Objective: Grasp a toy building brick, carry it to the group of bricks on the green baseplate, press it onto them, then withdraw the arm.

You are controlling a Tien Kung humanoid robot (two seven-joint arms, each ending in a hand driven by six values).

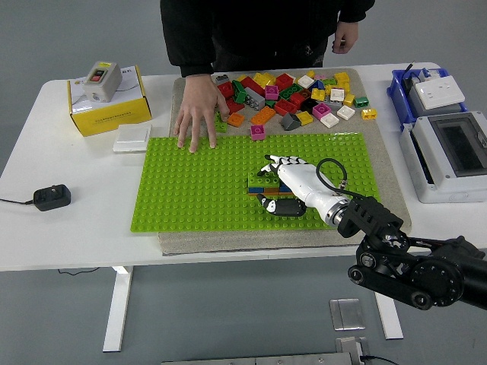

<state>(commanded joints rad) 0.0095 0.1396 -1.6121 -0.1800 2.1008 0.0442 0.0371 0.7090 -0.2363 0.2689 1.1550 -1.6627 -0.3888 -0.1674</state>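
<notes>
The bricks (264, 183) on the baseplate (198, 182) lay long axis left-right, directly under the right hand (285, 182), whose grasp I could not tell.

Lab: electrical enclosure (454, 154), adjustable-leg table (68, 236)

Yellow box (109, 106) w/ grey switch (100, 80) seen far left; black adapter (52, 197) near left edge; blue bin (424, 90), grey enclosure (450, 154) at right.
</notes>
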